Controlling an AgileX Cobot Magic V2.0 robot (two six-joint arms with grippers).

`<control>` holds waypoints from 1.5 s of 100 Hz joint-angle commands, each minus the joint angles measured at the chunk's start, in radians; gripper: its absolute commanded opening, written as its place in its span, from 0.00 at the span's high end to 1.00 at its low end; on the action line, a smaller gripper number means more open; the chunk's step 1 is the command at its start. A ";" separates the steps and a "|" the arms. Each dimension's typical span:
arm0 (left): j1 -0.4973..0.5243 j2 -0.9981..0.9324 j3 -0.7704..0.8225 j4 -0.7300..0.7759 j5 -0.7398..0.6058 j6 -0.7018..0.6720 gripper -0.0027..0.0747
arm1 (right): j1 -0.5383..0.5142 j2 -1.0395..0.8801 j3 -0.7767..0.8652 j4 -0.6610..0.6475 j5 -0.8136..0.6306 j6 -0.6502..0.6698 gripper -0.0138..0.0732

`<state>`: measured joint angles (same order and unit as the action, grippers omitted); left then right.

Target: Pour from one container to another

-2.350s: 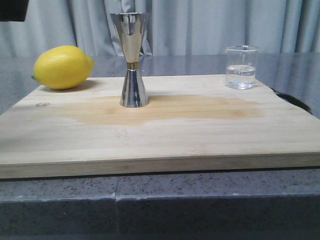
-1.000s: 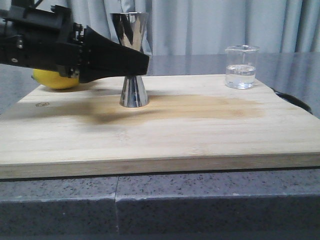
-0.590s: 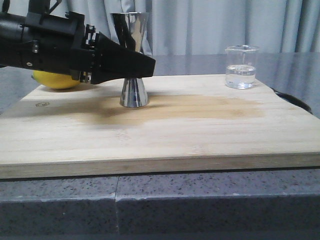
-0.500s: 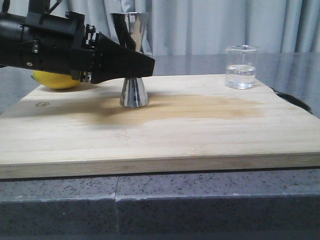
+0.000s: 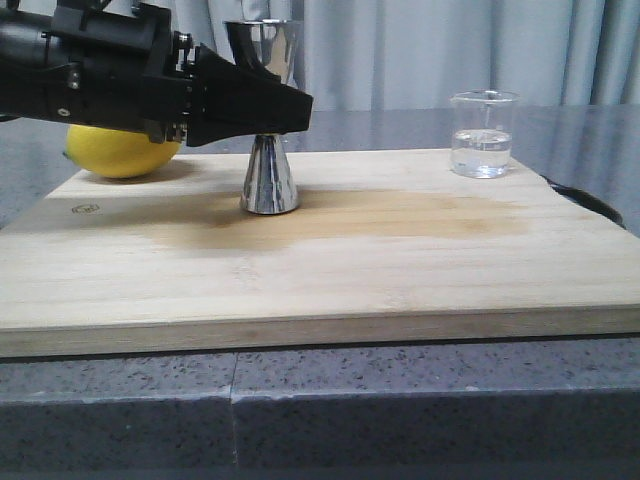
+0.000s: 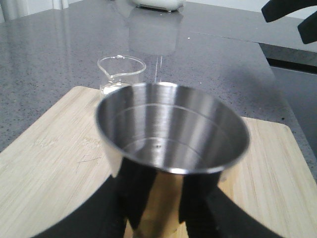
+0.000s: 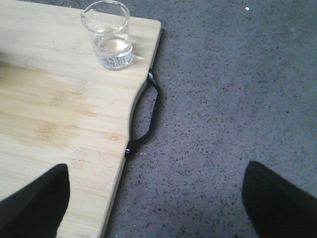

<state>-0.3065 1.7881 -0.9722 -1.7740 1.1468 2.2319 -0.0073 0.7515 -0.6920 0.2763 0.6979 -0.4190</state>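
Observation:
The small clear glass beaker (image 5: pixel 483 135), part full of clear liquid, stands at the far right corner of the wooden board (image 5: pixel 350 270). It also shows in the wrist views, the beaker (image 6: pixel 120 74) beyond the jigger and the beaker (image 7: pixel 110 35) near the board's corner. The steel jigger (image 5: pixel 268 180) stands upright mid-board, and its cup (image 6: pixel 171 129) looks empty. My left gripper (image 5: pixel 295 108) reaches in from the left at the jigger's waist, its fingers closed on it. My right gripper (image 7: pixel 156 203) hangs open over the counter beside the board.
A yellow lemon (image 5: pixel 115 152) lies at the board's far left corner, behind my left arm. The board has a black handle (image 7: pixel 148 116) on its right edge. Grey speckled counter (image 7: pixel 223 99) surrounds the board, with curtains behind.
My left arm came in from the left to the jigger's waist and has risen a little in the last half second. Jigger and beaker have not moved.

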 commanded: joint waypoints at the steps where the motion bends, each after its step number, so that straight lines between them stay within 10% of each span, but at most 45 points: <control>1: -0.009 -0.040 -0.029 -0.076 0.123 -0.011 0.68 | 0.003 0.004 -0.035 0.015 -0.058 -0.010 0.13; 92: -0.009 -0.139 -0.031 -0.076 0.123 -0.073 0.68 | 0.192 0.185 -0.047 0.080 -0.185 -0.052 0.13; 150: -0.009 -0.139 -0.031 -0.074 0.110 -0.075 0.68 | 0.427 0.197 0.191 0.140 -1.001 -0.073 0.13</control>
<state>-0.3065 1.6990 -0.9738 -1.7652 1.1551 2.1712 0.3891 0.9495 -0.5254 0.4135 -0.0823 -0.4765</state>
